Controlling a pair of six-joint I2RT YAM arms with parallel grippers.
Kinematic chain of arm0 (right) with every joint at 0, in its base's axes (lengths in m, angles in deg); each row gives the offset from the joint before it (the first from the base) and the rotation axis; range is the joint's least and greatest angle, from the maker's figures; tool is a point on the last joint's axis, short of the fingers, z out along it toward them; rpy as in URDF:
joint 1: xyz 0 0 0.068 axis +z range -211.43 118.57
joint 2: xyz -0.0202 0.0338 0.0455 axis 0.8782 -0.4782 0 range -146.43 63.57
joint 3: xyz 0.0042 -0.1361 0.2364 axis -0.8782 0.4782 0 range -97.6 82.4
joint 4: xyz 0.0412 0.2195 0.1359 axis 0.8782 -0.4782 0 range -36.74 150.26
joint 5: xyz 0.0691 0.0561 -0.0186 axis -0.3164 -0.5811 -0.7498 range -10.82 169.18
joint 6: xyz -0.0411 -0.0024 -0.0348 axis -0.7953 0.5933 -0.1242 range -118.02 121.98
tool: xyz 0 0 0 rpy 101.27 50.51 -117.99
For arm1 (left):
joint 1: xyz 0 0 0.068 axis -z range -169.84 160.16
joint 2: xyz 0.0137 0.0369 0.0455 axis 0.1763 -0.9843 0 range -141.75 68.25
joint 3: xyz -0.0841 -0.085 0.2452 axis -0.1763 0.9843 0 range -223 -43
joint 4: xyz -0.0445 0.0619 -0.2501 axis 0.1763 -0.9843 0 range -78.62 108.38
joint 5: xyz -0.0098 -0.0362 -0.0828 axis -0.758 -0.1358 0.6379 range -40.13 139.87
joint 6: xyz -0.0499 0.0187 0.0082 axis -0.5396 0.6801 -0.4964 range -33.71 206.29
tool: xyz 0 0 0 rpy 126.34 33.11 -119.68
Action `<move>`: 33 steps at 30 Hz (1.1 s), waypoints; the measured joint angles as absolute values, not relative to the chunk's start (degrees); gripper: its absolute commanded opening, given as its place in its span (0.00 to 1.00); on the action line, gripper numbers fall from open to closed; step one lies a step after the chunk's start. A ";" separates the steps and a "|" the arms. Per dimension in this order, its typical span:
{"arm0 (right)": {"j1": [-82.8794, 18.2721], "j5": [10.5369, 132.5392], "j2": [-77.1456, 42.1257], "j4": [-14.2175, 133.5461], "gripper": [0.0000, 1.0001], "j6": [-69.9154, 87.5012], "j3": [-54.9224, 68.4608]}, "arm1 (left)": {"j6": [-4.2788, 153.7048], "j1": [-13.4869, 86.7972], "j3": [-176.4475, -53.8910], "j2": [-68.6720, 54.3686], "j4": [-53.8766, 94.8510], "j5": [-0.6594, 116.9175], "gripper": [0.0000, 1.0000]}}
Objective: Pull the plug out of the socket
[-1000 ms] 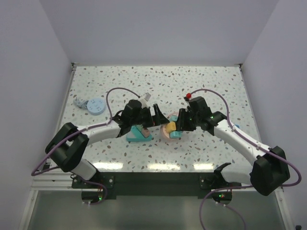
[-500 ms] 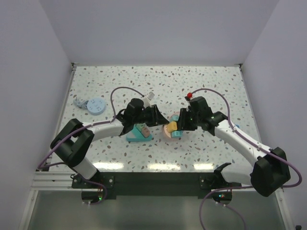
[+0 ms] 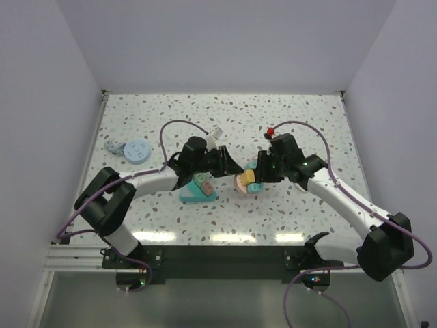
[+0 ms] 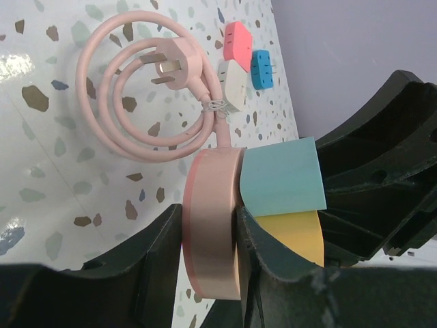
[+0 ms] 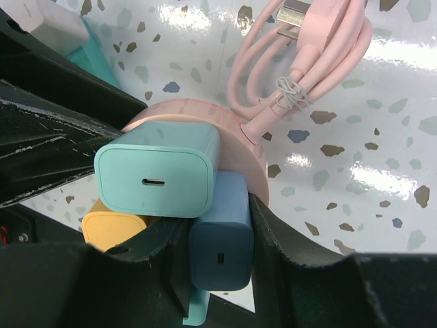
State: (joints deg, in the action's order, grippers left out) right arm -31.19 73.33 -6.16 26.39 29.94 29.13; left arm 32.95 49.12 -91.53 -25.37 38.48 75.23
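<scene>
The left gripper (image 4: 208, 249) is clamped on the round pink socket (image 4: 212, 219), one finger on either side of the disc. It holds the disc edge-on and, as far as the wrist view shows, clear of the tabletop (image 4: 41, 157). Facing it, the right gripper (image 5: 220, 229) has its fingers closed against the two sides of the blue plug (image 5: 220, 249). That plug sits in the socket's face just beside a teal plug (image 5: 160, 171) and a yellow plug (image 5: 113, 229). Beyond the socket, its pink cable (image 4: 130, 102) hangs coiled and tied above the tabletop. The step in hand appears to be the pull itself: both grips are made and the blue plug is not yet out. The next move calls for the right arm to draw straight back along the line of the pins while the left arm keeps the socket braced. A skewed pull could bind the pins or twist the disc out of the left grip. Against the top view of a second ago, both grippers and the socket sit a little farther from the arm bases. The left forearm has also swung inward, leaving more of the teal block (image 3: 198, 190) uncovered.
</scene>
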 measured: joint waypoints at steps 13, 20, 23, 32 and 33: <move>-31.17 77.20 -4.90 24.32 0.00 26.14 25.74 | 34.39 48.09 -96.49 -26.66 36.21 77.20 0.00; -31.98 78.27 -3.43 22.13 0.00 23.82 21.04 | 34.83 46.80 -99.40 -26.13 36.43 79.39 0.00; -31.98 78.27 -3.43 21.30 0.00 23.21 19.55 | 34.87 46.14 -99.47 -25.15 36.40 80.28 0.00; -31.93 77.49 -4.09 21.32 0.00 23.72 18.94 | 34.92 45.38 -99.45 -24.50 35.77 81.29 0.00; -31.96 77.20 -4.59 21.50 0.00 23.87 18.94 | 35.03 45.25 -99.47 -24.52 35.46 81.20 0.00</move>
